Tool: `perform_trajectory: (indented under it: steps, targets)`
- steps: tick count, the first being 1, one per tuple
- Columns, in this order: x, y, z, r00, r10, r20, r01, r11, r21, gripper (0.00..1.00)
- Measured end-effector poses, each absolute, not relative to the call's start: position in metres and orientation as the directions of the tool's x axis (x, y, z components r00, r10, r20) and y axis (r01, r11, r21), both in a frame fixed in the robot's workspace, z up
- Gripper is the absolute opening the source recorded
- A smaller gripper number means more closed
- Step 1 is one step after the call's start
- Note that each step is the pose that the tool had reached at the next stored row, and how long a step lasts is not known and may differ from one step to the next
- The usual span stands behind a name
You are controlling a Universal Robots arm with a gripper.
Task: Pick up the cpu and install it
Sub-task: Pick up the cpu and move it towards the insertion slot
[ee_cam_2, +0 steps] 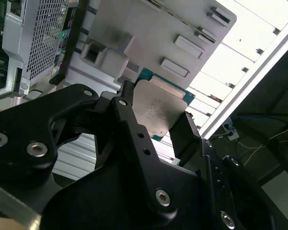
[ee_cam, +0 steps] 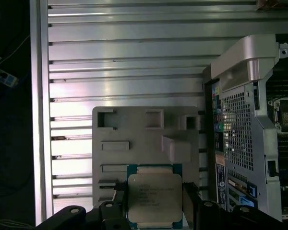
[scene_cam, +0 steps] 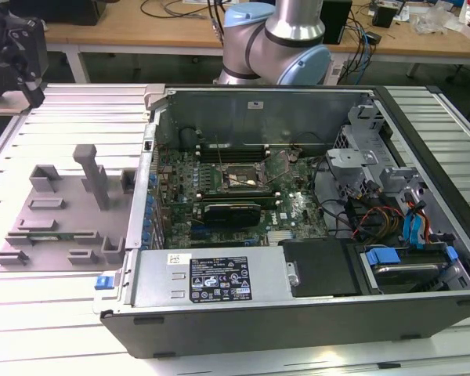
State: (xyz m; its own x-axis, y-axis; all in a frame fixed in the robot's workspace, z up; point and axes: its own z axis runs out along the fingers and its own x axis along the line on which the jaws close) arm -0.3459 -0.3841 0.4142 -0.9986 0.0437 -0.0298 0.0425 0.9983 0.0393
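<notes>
Gripper (ee_cam_2: pixel 156 109), matte black | clamps cpu (ee_cam: pixel 153 194) (square, dull silvery plate)

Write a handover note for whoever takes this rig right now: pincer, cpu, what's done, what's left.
Pincer: shut on the cpu, gripping two opposite edges, as both wrist views show.
Cpu: held in the air over the gray fixture plate, which lies on the table beside the open computer case.
Done: the cpu is picked up.
Left: the install; the cpu is outside the case and not in the motherboard socket.
</notes>
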Motion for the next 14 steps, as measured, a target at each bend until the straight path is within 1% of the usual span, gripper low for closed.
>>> perform_trajectory:
  steps: [14]
  targets:
    - [-0.319, -0.384, 0.414, -0.999, 0.044, -0.030, 0.043, 0.998, 0.039, 0.55]
